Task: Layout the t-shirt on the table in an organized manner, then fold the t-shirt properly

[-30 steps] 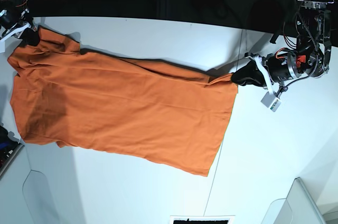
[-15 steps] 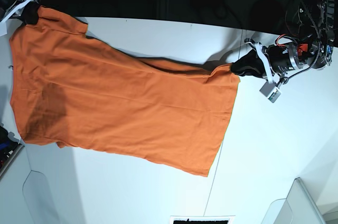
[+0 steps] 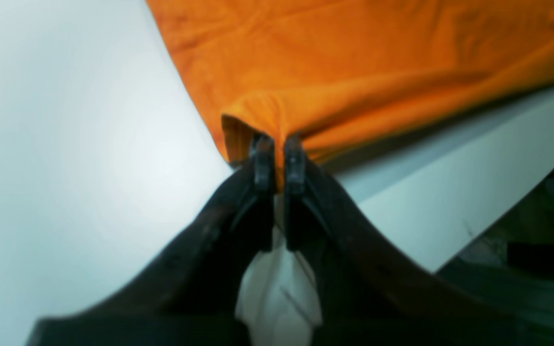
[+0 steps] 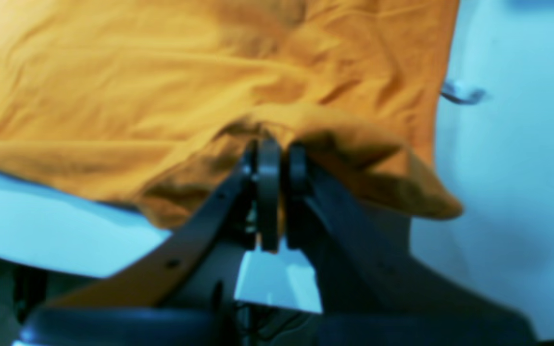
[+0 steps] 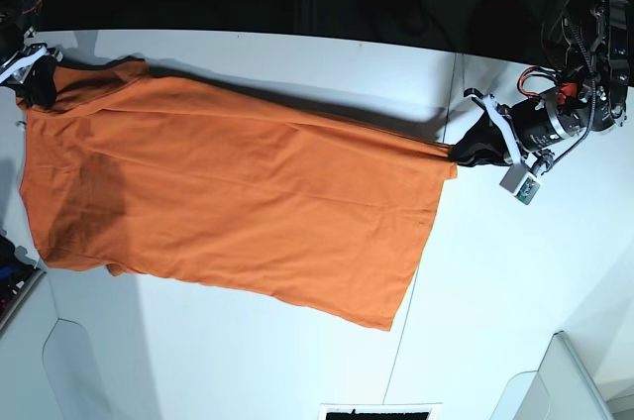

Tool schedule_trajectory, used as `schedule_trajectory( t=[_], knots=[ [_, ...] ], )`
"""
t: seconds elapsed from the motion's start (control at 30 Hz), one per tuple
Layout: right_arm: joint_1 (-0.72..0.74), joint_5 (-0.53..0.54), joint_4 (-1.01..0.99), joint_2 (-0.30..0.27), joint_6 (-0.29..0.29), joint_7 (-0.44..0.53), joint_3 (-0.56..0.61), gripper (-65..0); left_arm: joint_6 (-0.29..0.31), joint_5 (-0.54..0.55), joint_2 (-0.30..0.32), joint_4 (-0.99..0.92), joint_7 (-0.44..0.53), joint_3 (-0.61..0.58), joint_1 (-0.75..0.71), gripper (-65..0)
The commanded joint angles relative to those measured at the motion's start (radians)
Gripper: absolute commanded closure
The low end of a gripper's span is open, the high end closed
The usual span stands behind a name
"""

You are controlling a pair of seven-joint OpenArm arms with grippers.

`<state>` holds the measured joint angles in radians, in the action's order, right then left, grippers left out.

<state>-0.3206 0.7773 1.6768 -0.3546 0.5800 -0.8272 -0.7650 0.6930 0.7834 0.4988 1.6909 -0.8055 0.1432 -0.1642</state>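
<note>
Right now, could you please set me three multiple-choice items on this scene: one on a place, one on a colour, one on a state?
1. Where does the left gripper hold the t-shirt?
A. at a corner of its edge
B. at its middle
C. nowhere

2. What colour is the t-shirt?
A. blue
B. orange
C. black

3. How does the right gripper stand?
A. wide open above the table
B. shut on nothing
C. shut on the t-shirt

Answers:
1 A: the left wrist view shows the jaws pinching a bunched corner of cloth, and the base view puts it at the shirt's end.
2 B: every view shows plain orange cloth.
3 C: the right wrist view shows the fingers closed with orange fabric gathered between them.
</note>
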Motion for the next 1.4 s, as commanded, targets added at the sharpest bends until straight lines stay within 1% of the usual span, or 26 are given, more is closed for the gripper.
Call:
schedule_trajectory(
  t=[0.0,0.13,0.23,0.33,0.6,0.73,0.87,1.0,1.07,1.1,1.13,1.23,1.27,1.3,1.37],
  knots=[
    [0.024,0.008,-0.018,-0.020,-0.001,0.016,-0.010,0.0,0.005,0.008,0.017,-0.008,0.024,0.008,0.026,0.0],
    [0.127,0.008,-0.149,-0.035,-0.001,0.016,-0.010,0.0,0.005,0.008,0.016,-0.090,0.024,0.007,0.087,0.0],
    [0.175,0.016,-0.207,-0.047,0.000,0.016,-0.010,0.0,0.005,0.014,0.016,-0.157,0.024,0.006,0.127,0.0],
    [0.206,0.016,-0.215,-0.048,0.000,0.016,-0.010,0.0,0.005,0.028,0.016,-0.192,0.024,0.006,0.151,0.0],
    [0.270,-0.019,-0.224,-0.049,0.000,0.027,-0.007,0.0,0.005,0.035,0.014,-0.196,0.028,0.006,0.175,0.0],
    [0.304,-0.044,-0.270,-0.049,0.000,0.035,0.014,0.0,0.005,0.035,0.008,-0.217,0.050,-0.005,0.186,0.0],
    [0.342,-0.048,-0.346,-0.049,0.000,0.059,0.026,0.0,0.005,0.034,-0.020,-0.255,0.060,-0.028,0.203,-10.2],
    [0.367,-0.044,-0.400,-0.046,-0.001,0.068,0.027,0.0,0.005,-0.005,-0.060,-0.312,0.090,-0.033,0.208,-21.2],
    [0.376,-0.044,-0.407,-0.047,-0.001,0.061,0.027,-10.2,0.005,-0.003,-0.070,-0.335,0.090,-0.033,0.212,-24.4],
    [0.376,-0.039,-0.407,-0.048,-0.001,0.052,0.027,-14.7,0.005,0.005,-0.069,-0.338,0.080,-0.033,0.214,-24.4],
    [0.376,-0.018,-0.405,-0.049,-0.003,0.037,0.027,-17.6,0.005,0.022,-0.069,-0.338,0.053,-0.033,0.215,-24.4],
    [0.376,0.035,-0.402,-0.053,-0.007,-0.008,0.011,-18.7,0.005,0.143,-0.060,-0.337,-0.087,-0.032,0.229,-24.3],
    [0.375,0.039,-0.399,-0.053,-0.007,-0.011,-0.001,-18.7,0.005,0.181,-0.053,-0.337,-0.113,-0.031,0.231,-24.3],
    [0.375,0.046,-0.397,-0.053,-0.007,-0.018,-0.017,-18.9,0.005,0.209,-0.043,-0.336,-0.120,-0.031,0.230,-24.3],
    [0.375,0.064,-0.395,-0.053,-0.006,-0.035,-0.059,-22.7,0.005,0.233,-0.017,-0.335,-0.119,-0.031,0.230,-24.4]
  ],
)
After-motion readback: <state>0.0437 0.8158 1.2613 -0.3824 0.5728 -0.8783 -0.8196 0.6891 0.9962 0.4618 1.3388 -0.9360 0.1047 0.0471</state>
